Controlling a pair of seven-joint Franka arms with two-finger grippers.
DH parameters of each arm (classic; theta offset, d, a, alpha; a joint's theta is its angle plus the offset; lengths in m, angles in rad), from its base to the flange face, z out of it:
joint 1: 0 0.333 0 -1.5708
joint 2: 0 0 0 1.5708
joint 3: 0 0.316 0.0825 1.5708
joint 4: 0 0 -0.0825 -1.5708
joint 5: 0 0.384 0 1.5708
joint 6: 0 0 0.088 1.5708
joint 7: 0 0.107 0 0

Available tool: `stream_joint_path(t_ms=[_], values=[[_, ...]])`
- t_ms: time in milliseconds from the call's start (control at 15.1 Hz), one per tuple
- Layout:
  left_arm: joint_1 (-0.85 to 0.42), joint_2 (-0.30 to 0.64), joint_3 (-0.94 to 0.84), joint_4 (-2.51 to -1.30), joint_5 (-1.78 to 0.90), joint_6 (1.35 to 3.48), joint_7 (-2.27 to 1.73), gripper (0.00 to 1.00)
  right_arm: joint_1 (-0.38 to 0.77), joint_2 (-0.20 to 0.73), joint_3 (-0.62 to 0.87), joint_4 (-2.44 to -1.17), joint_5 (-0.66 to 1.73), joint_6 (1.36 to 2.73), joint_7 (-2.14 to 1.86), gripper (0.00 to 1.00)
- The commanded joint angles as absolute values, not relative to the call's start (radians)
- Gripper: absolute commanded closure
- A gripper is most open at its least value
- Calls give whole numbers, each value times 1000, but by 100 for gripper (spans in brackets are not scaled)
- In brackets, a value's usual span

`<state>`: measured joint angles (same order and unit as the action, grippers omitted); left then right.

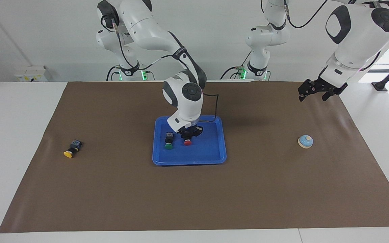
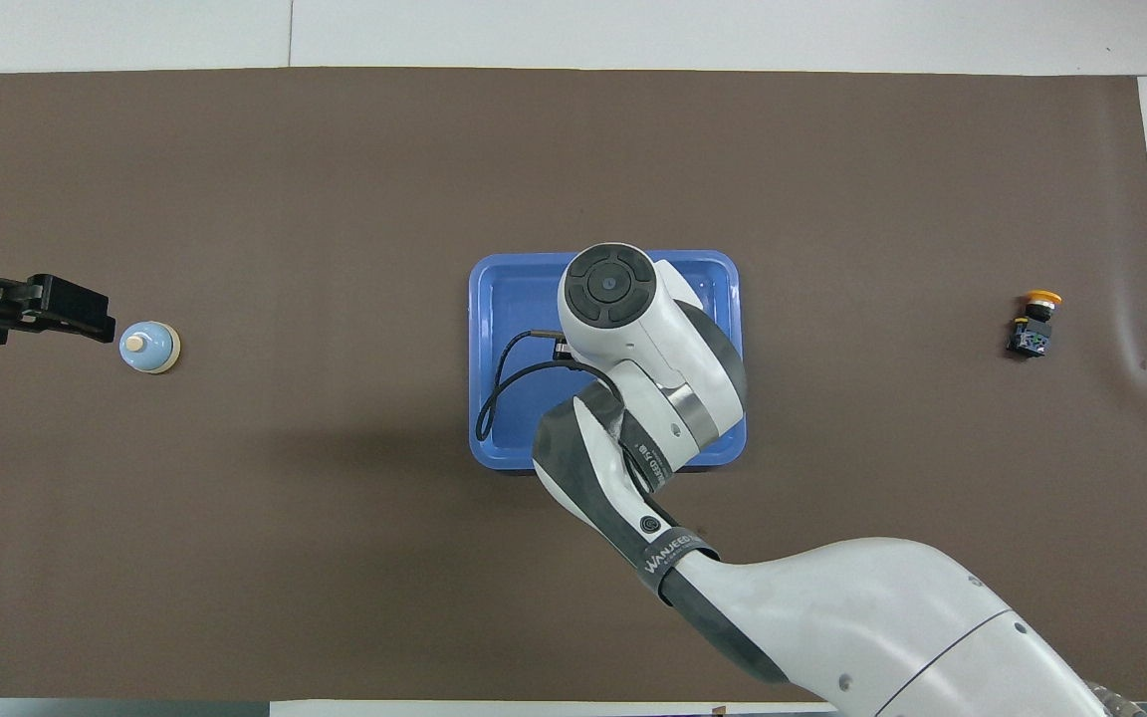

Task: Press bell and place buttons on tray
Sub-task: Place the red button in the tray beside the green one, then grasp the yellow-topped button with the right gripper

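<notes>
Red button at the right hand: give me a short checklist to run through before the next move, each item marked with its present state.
1. Red button inside the tray: ok.
2. Red button free of the right hand: cannot tell; the hand sits right on it.
3. Green button in the tray, apart from the red one: ok.
4. Yellow button in the tray: not ok; it lies on the mat toward the right arm's end.
5. Left hand open, waiting over the mat nearer the robots than the bell: ok.
</notes>
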<state>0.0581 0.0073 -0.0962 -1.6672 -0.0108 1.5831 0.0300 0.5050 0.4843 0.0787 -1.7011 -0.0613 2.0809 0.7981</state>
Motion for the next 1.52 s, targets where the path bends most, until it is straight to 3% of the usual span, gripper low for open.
stream_joint_path(t_ms=[0,264,660,924,1122,1452], values=[[57,-3,-92,-1666,-11,1572,21,0,500,456,77,-1717,-63,2066,831,0],[57,-3,-92,-1666,-11,1572,21,0,456,416,71,-1641,-61,1948,844,0],[57,-3,-92,-1667,-11,1572,21,0,209,290,69,-1644,-69,1885,594,0],[57,-3,-92,-1666,-11,1572,21,0,16,276,67,-1661,-109,1881,335,0],[57,-3,-92,-1666,-11,1572,21,0,-118,262,67,-1718,-149,1942,201,0],[57,-3,-92,-1666,-11,1572,21,0,-291,215,69,-1963,-160,2257,117,0]])
